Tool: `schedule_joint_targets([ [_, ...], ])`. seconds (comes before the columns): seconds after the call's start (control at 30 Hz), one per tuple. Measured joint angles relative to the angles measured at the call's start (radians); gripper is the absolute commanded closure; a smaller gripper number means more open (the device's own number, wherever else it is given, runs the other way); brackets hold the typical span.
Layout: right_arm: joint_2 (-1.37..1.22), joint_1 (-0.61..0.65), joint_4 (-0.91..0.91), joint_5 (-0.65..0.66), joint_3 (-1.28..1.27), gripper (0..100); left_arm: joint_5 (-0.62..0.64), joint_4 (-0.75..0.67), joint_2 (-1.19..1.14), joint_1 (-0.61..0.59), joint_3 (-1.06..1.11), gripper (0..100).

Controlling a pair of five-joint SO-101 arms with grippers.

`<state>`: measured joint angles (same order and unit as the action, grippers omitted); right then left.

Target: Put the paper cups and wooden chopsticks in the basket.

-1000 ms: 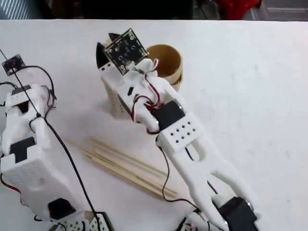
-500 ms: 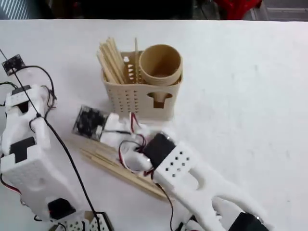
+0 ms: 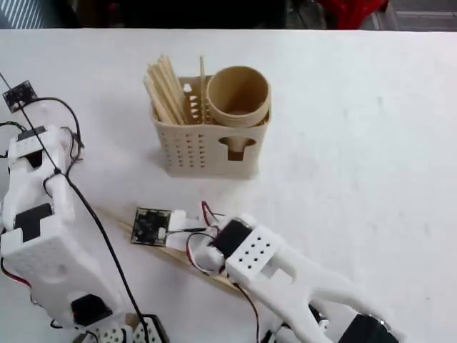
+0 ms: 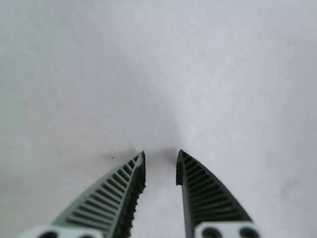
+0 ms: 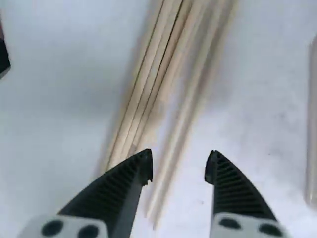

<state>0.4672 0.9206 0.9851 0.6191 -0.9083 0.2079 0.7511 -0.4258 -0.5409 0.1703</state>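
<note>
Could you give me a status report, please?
Right gripper open, over loose chopsticks on table. Left gripper open, empty. Basket holds paper cups and chopstick bundle. Nothing in the way.

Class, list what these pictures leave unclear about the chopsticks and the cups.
- Loose chopsticks, high view: the right arm lies over most of them, so they cannot be counted.
- Same chopsticks, right wrist view: blurred and cut off by the picture's edge, so their far ends are unseen.
- Paper cups in the basket, high view: the top cup hides any below, so their number is unclear.
</note>
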Motion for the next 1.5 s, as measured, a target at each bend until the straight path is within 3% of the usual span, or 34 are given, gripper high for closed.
schedule_joint_targets([
  [0.33,-0.295,0.018,-0.005,0.000,0.087,81.7,0.000,0.000,0.000,0.000,0.000,88],
  [0.6,-0.491,-0.255,-0.044,0.074,0.255,81.7,0.000,0.000,0.000,0.000,0.000,88],
  [0.73,-0.519,-0.299,-0.046,0.083,0.282,81.8,0.000,0.005,0.000,0.000,0.000,88],
  [0.9,-0.376,-0.350,-0.055,0.074,0.221,81.8,-0.012,0.230,0.021,0.000,-0.106,88],
  [1.1,0.057,-0.361,0.031,0.011,0.075,81.7,-0.327,0.628,0.203,-0.064,-0.379,88],
  [1.27,0.391,-0.400,0.255,-0.002,0.068,81.7,-0.758,0.980,0.374,-0.055,-0.512,88],
  [1.37,0.462,-0.549,0.334,-0.014,0.061,81.7,-0.985,1.020,0.470,-0.023,-0.417,90],
  [1.5,0.479,-0.830,0.354,-0.017,0.028,81.7,-1.169,1.031,0.623,0.092,-0.121,91],
])
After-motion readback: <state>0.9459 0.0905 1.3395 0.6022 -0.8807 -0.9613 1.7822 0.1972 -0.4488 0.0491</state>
